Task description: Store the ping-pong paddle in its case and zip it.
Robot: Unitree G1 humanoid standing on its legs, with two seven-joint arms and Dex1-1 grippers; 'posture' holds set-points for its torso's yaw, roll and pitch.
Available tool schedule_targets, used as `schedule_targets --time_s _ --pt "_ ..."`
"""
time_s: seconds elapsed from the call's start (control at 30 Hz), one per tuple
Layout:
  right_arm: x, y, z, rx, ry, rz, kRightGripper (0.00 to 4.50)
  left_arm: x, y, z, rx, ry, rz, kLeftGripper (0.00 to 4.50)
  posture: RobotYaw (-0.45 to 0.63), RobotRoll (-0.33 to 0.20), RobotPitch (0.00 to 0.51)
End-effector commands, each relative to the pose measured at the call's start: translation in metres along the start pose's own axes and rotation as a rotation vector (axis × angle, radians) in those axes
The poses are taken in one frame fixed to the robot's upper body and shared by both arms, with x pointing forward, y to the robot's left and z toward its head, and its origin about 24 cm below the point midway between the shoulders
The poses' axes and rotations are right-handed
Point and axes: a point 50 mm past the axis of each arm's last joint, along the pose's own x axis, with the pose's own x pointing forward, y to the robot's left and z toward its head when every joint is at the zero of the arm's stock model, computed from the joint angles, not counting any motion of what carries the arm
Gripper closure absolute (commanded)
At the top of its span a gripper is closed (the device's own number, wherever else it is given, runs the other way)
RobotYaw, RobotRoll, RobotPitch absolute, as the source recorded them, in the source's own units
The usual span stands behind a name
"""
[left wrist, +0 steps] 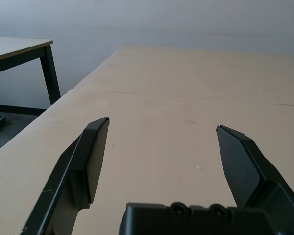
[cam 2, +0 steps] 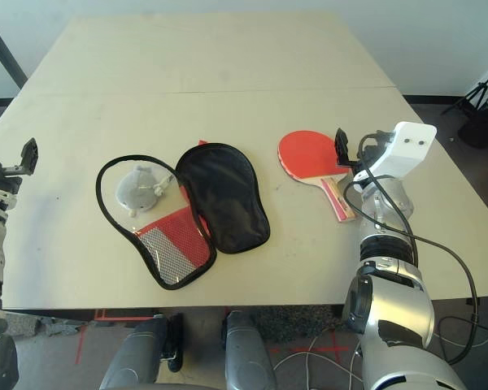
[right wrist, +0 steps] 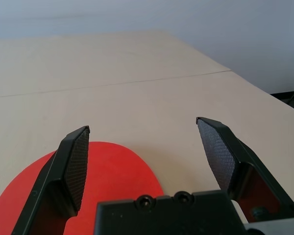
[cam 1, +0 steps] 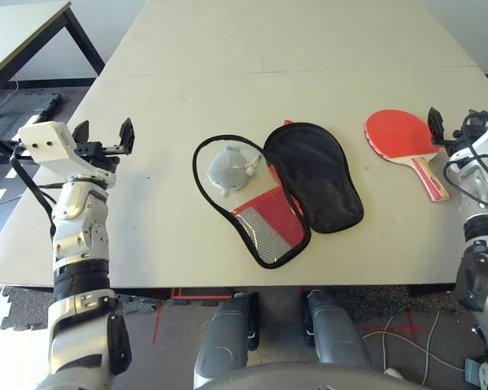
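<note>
Lying unzipped, the mesh-pocketed fabric case (cam 1: 289, 191) neighbours the rubber-faced paddle (cam 1: 403, 138); both tools spread empty.

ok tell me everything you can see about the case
The case is a paddle-shaped fabric cover lying unzipped and spread flat near the table's middle. One half shows black lining. The other, edged in black zipper, shows red fabric with a mesh pocket, and a small grey plush toy rests on it. The paddle lies apart, to its right. No gripper touches it.
</note>
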Motion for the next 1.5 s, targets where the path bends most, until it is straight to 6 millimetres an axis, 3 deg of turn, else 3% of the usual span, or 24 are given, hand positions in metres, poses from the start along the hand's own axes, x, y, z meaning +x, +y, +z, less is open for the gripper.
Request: schedule_targets --time_s 0.03,0.23,0.4,0.5,0.67,0.83,1.0,1.27,1.5 --pt "0.001 0.003 -0.003 0.003 0.016 0.005 0.02 -0.004 0.003 -0.007 0.005 0.023 0.015 0.0 -0.02 0.0 0.174" --pt "-0.001 0.001 -0.004 -0.001 0.019 0.006 0.02 -0.005 0.006 -0.004 0.008 0.024 0.01 0.0 -0.02 0.0 0.179" --pt "-0.002 0.005 -0.009 0.003 0.039 0.015 0.02 0.006 0.005 0.03 -0.007 -0.038 -0.066 0.0 0.0 0.0 0.192" --pt "-0.002 0.008 -0.013 -0.002 0.069 0.026 0.02 0.013 -0.012 0.056 -0.031 -0.069 -0.198 0.0 0.01 0.0 0.197" --pt "-0.002 0.011 -0.017 -0.007 0.099 0.017 0.02 0.005 -0.057 0.077 -0.03 -0.021 -0.533 0.0 0.01 0.0 0.202" --pt "0.0 0.016 -0.018 0.012 0.119 0.015 0.02 -0.02 -0.099 0.082 0.0 0.073 -0.887 0.0 0.0 0.0 0.205" --pt "0.006 0.024 -0.014 0.049 0.16 0.012 0.02 -0.036 -0.122 0.08 -0.012 0.151 -1.058 0.0 -0.01 0.0 0.201" --pt "0.013 0.033 0.024 0.041 0.244 0.013 0.02 -0.035 -0.134 0.076 -0.06 0.156 -1.098 0.0 -0.05 0.0 0.198" --pt "-0.008 0.038 0.062 -0.08 0.49 0.192 0.02 -0.035 -0.141 0.066 -0.031 0.185 -1.133 0.0 -0.07 0.0 0.195"
